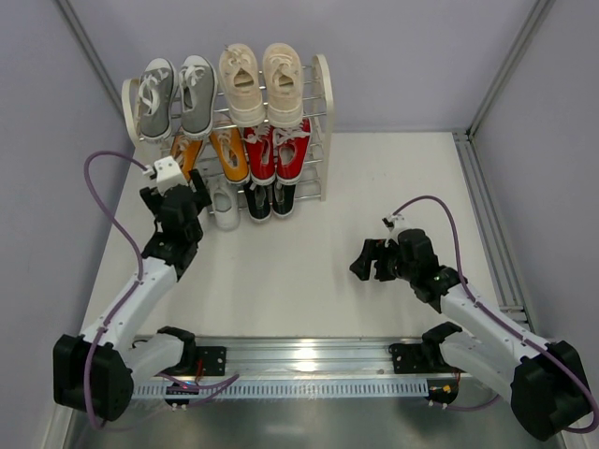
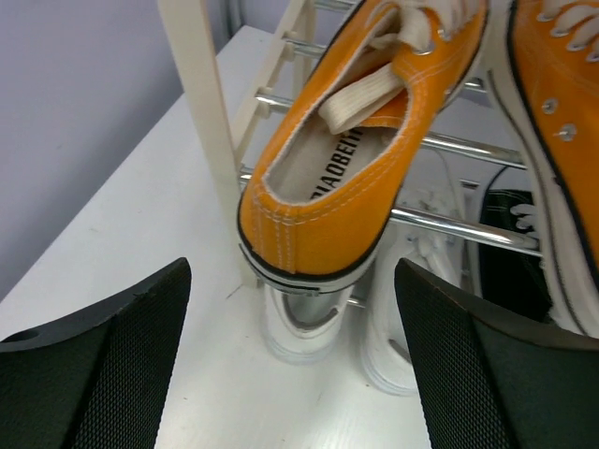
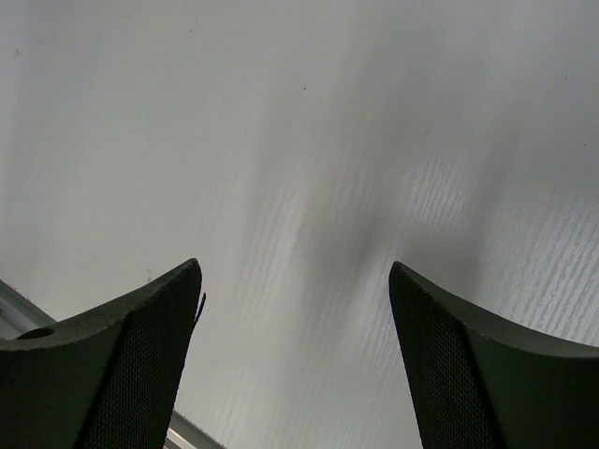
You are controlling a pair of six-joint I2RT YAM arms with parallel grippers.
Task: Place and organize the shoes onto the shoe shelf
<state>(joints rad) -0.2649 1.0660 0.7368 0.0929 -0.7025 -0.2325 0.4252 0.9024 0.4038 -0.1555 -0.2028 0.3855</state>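
Both hands released, nothing held.
Left hand (image 2: 292, 271) faces orange shoe (image 2: 328, 187) heel on shelf (image 2: 201, 112); right hand (image 3: 295, 267) hovers over desk (image 3: 299, 140), well apart.

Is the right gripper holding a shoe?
No, the right gripper stands open, with only the table showing between its jaws.

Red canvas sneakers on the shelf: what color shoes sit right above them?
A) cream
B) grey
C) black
A: the cream canvas sneakers sit on the top tier of the cream-white shoe shelf, straight above the red canvas sneakers.
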